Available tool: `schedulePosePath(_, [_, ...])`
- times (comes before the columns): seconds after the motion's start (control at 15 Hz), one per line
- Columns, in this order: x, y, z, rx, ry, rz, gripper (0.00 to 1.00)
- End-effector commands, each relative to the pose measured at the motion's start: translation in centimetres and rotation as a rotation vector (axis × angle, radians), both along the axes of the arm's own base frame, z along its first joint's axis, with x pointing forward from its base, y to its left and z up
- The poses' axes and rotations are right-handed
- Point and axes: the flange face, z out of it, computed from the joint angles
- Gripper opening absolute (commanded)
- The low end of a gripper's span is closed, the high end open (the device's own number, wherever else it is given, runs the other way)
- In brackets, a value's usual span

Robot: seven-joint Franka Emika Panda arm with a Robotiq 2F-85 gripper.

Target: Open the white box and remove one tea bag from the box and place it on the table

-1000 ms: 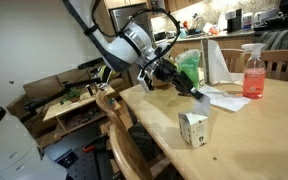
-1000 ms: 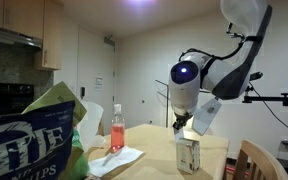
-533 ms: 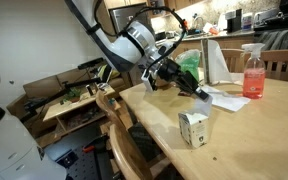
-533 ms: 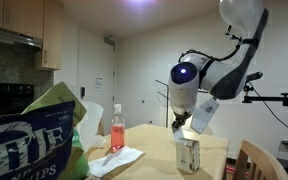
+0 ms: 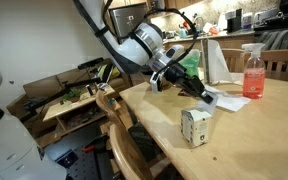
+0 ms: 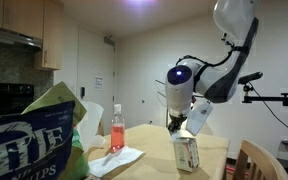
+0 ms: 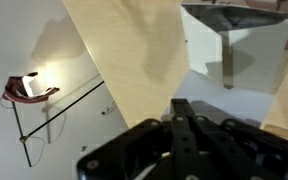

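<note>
The white box [image 5: 194,128] stands upright on the light-wood table [image 5: 259,140], below the gripper [image 5: 207,98] and nearer the camera. In an exterior view the gripper [image 6: 180,127] hangs just above the box's top. In the wrist view the fingers [image 7: 181,118] are pressed together with the box's thin white flap between them. The arm bends down from high above, its wrist tilted so the gripper slants toward the box. Beyond the gripper lie white paper sheets [image 5: 229,99], and farther back a pink spray bottle [image 5: 252,72] and a green bag [image 5: 190,66].
</note>
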Motion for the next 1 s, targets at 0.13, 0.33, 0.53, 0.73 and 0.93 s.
schedulePosePath(0.13, [2.0,-1.2,-1.0,0.049,0.018,0.041,0.00])
schedulePosePath(0.33, [2.3,-1.1,-1.4,0.054,0.028,0.050,0.00])
schedulePosePath(0.53, [2.3,-0.9,-1.6,0.053,0.029,0.055,0.00])
schedulePosePath(0.73, [2.0,-0.8,-1.7,0.057,0.057,0.064,0.00])
schedulePosePath(0.93, [1.7,-0.7,-1.8,0.055,0.098,0.092,0.00])
